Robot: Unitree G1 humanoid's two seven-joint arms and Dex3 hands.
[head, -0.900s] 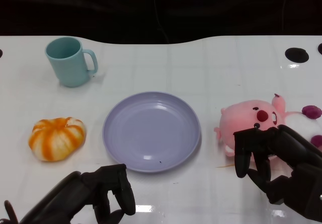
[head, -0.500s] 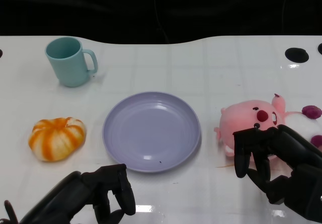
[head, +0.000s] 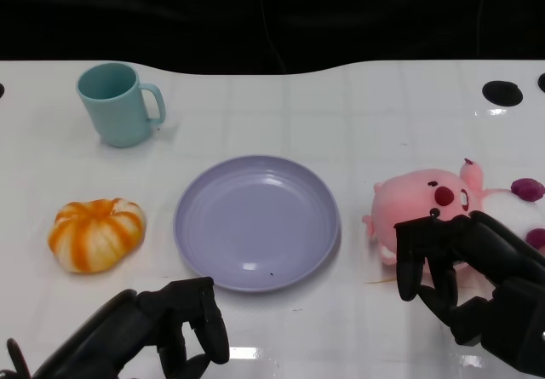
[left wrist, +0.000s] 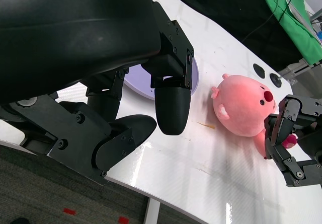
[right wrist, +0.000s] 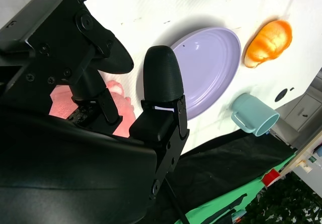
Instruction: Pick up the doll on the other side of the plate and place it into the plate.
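Right now the round pink plush doll (head: 423, 202) lies on the white bench (head: 341, 115) just to the right of the shallow lavender plastic plate (head: 256, 221), and the robot's right hand (head: 464, 268) hovers by its near side with fingers closed, grasping nothing yet. Over at the near edge, the left hand (head: 157, 332) is loosely curled and holds nothing. A teal mug (head: 119, 104) and a small orange-and-white pumpkin (head: 96, 233) stand left of the plate.

Both hands matte black — left hand (head: 162, 328), right hand (head: 464, 268) — blocky segmented fingers, rounded tips, small screws.
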